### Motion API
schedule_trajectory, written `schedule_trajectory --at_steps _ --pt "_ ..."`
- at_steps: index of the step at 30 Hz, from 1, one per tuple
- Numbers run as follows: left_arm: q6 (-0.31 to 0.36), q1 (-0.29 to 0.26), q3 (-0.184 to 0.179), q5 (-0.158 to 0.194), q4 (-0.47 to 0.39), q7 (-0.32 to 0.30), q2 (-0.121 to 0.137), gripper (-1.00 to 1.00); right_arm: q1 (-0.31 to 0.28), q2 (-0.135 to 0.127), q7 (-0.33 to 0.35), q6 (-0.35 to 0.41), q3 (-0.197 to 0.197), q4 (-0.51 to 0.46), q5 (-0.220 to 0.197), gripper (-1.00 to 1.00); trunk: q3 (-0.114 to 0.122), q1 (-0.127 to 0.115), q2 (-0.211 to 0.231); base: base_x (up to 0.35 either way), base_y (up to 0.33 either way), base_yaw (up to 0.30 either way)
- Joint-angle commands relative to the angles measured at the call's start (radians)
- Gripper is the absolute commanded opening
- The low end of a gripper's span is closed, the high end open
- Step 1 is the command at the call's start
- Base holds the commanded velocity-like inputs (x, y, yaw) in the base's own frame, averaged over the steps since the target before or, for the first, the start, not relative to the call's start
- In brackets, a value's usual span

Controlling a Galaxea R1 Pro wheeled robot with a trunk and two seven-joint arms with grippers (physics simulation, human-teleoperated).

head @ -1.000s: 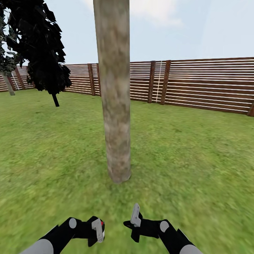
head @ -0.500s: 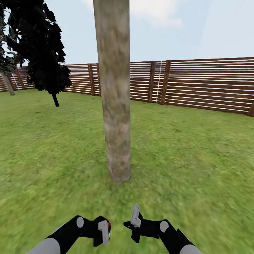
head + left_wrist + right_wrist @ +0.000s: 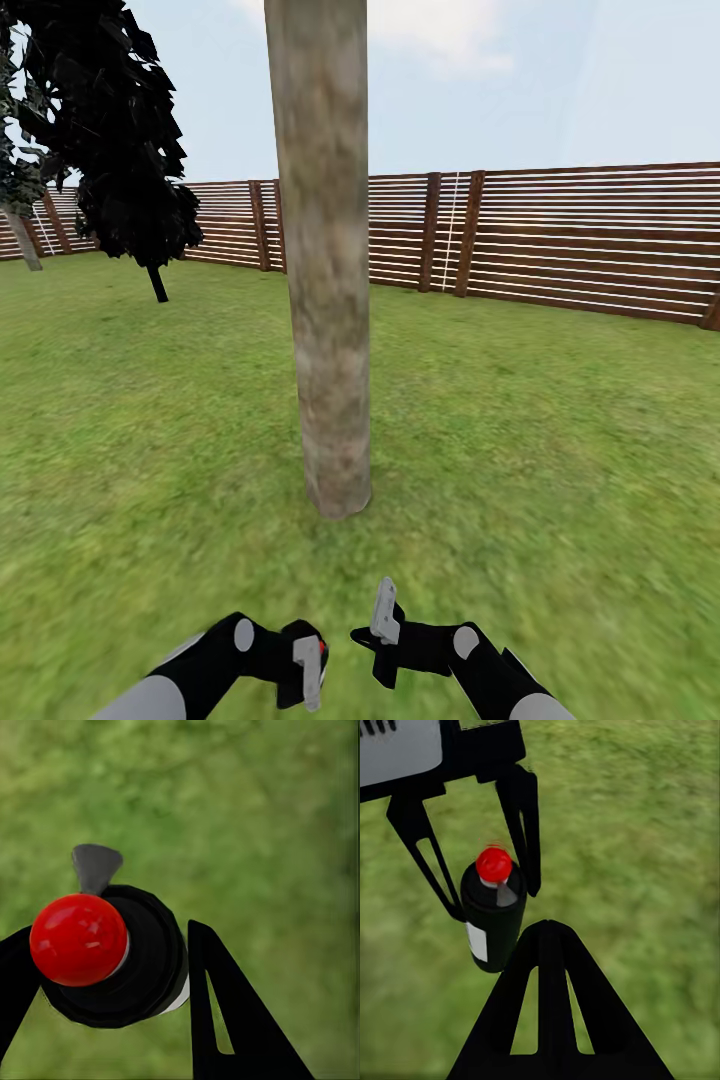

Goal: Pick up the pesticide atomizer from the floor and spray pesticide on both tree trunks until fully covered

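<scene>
While the thick grey-tan mottled tree trunk (image 3: 330, 260) rises from the blurry green grass floor (image 3: 540, 440) straight ahead, the left gripper (image 3: 493, 894) clamps a black pesticide atomizer with a red round cap (image 3: 493, 911), low, well short of the trunk's base. Right gripper (image 3: 383, 628) fingers pressed together, empty. Brown slatted fence (image 3: 580, 240) behind.

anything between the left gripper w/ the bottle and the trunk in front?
Nothing but bare grass. In the head view, the left gripper, shut on the atomizer, sits low, and open lawn runs up to the tree trunk.
</scene>
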Motion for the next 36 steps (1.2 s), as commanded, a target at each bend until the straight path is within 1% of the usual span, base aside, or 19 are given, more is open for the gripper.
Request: schedule_trajectory --at_steps 1,5,10,15,23,36 --pt "0.000 0.000 -0.001 0.000 -0.005 0.000 -0.005 -1.00 0.000 0.000 0.000 0.000 0.000 0.000 0.000 -1.00 0.000 0.000 0.000 0.000 0.000 0.000" --pt "0.002 0.000 0.000 -0.006 -0.028 0.000 -0.014 -1.00 0.000 0.000 0.000 0.000 0.000 0.000 0.000 -1.00 0.000 0.000 0.000 0.000 0.000 0.000" --pt "0.003 0.000 0.001 -0.006 -0.031 0.001 -0.033 -1.00 0.000 0.000 0.000 0.000 0.000 0.000 0.000 -1.00 0.000 0.000 0.000 0.000 0.000 0.000" --pt "0.002 0.000 0.002 -0.005 -0.031 0.001 -0.043 -1.00 0.000 0.000 0.000 0.000 0.000 0.000 0.000 -1.00 0.000 0.000 0.000 0.000 0.000 0.000" --pt "0.000 0.001 0.002 -0.004 -0.030 0.001 -0.056 -1.00 0.000 0.000 0.000 0.000 0.000 0.000 0.000 -1.00 0.000 0.000 0.000 0.000 0.000 0.000" --pt "-0.004 0.001 0.002 0.000 -0.029 0.000 -0.060 -1.00 0.000 0.000 0.000 0.000 0.000 0.000 0.000 -1.00 0.000 0.000 0.000 0.000 0.000 0.000"
